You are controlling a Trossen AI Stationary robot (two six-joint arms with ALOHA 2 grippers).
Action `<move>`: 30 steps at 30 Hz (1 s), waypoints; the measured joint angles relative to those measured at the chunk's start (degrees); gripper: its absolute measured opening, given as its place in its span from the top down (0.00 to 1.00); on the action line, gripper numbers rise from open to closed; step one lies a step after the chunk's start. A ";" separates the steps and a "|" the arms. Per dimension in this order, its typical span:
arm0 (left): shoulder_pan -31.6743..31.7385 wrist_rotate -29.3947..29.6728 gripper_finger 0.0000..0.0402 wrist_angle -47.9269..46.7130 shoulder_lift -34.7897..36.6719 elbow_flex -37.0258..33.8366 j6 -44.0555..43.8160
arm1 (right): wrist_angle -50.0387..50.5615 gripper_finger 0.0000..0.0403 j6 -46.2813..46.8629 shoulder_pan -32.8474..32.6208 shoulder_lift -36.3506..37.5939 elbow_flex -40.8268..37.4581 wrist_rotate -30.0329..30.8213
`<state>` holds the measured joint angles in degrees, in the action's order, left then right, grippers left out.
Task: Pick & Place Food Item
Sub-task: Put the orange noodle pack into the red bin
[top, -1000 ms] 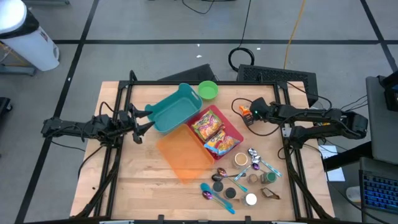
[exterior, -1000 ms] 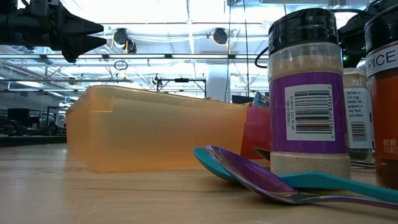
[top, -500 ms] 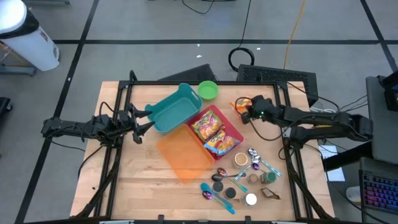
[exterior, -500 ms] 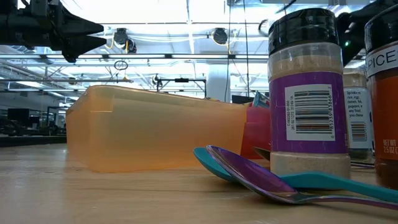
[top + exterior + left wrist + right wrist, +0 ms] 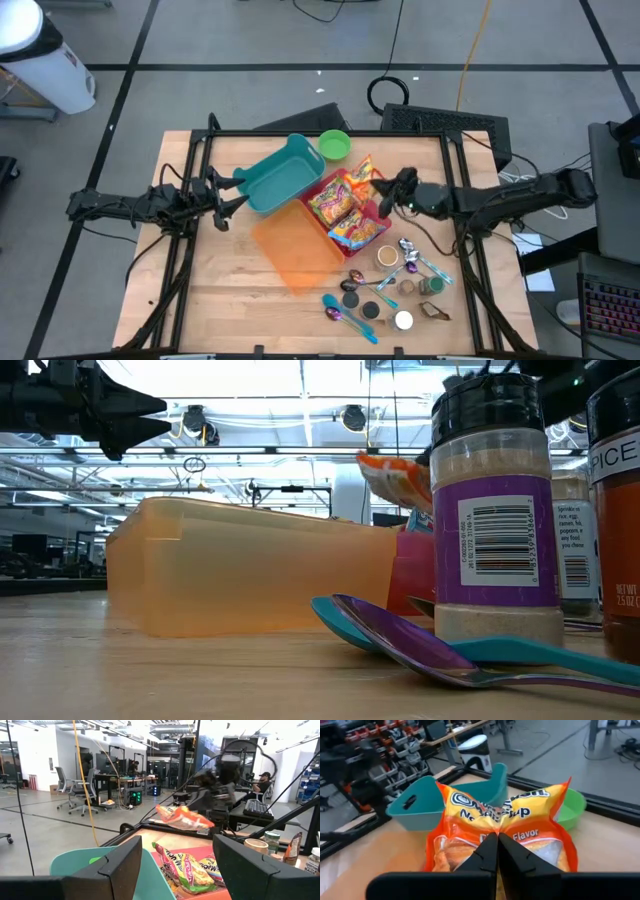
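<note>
Orange noodle packet (image 5: pixel 361 171) in right gripper (image 5: pixel 386 190)

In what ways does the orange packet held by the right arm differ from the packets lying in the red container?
The orange packet hangs in the air, pinched by the right gripper; the two packets lie flat in the red container. The held packet is crumpled where the fingers pinch it; the others look smooth. Its ground colour is orange, one of theirs is green, pink and yellow, the other largely blue. All are printed noodle-type food packets.
</note>
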<state>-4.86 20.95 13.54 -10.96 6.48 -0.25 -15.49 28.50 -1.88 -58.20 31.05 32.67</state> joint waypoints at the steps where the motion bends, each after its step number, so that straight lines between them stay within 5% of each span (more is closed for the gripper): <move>1: 0.00 0.00 0.37 0.02 0.00 0.02 0.02 | -0.36 1.00 -0.30 -1.59 -1.30 0.84 1.43; 7: 0.00 0.00 0.37 0.02 0.00 0.01 0.01 | -0.66 1.00 -2.04 -8.48 -11.50 8.55 7.93; 14: 0.00 0.00 0.37 0.02 0.00 0.01 0.00 | -0.31 1.00 1.01 -9.51 -20.86 11.54 7.83; 30: 0.00 0.00 0.37 0.00 -0.02 0.00 0.00 | 2.08 1.00 11.80 -10.32 -28.00 11.58 6.24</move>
<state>-4.86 20.95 13.54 -10.98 6.48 -0.25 -13.41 40.31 -12.21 -86.19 42.63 38.91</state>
